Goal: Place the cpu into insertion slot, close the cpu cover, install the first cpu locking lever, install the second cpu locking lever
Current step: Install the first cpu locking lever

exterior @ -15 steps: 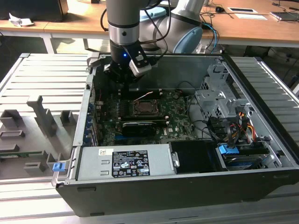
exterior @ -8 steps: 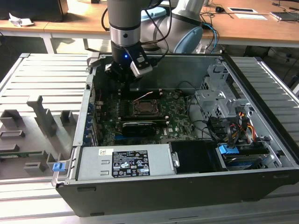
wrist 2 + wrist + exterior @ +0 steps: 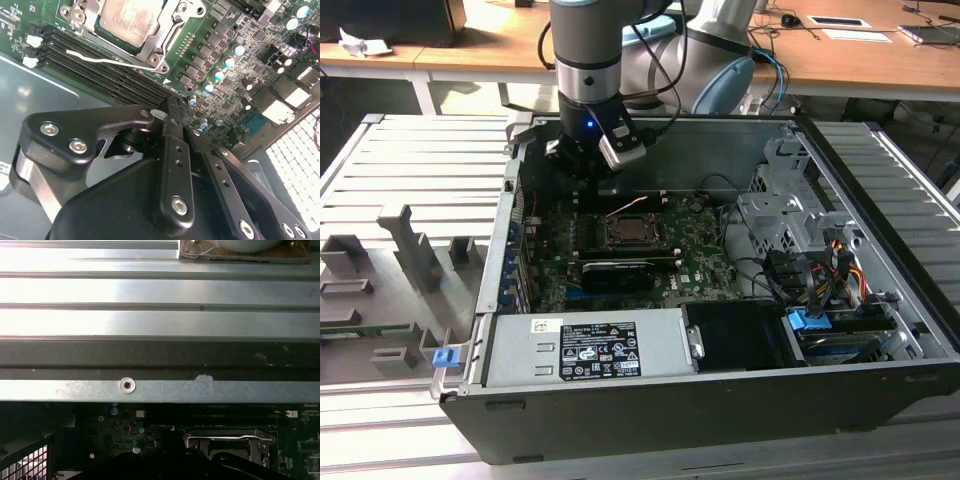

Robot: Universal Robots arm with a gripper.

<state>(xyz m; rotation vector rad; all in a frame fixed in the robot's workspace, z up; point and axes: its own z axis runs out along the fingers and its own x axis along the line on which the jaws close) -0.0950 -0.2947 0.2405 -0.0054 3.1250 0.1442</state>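
Gripper [image 3: 582, 165]: fingers [image 3: 172, 145] drawn together with nothing between them; it hangs over the motherboard's [image 3: 705, 250] edge by the case's [image 3: 720, 400] far wall, toward the exterior view's left of the socket
Gripper tips in second wrist view [image 3: 170, 107]: above the black memory slots [image 3: 100, 67]; contact with the board cannot be told
Cpu [image 3: 131, 17]: lies flat in the insertion slot [image 3: 96, 25], silvery-tan top up; well apart from the gripper
Cpu cover [image 3: 152, 44]: metal frame down flat around the chip
Pale wire [image 3: 107, 60]: thin, lies across the memory slots just beside the cover; lever or cable, cannot tell
Case interior: socket near the motherboard's middle; drive cage at the case's exterior-view-right side
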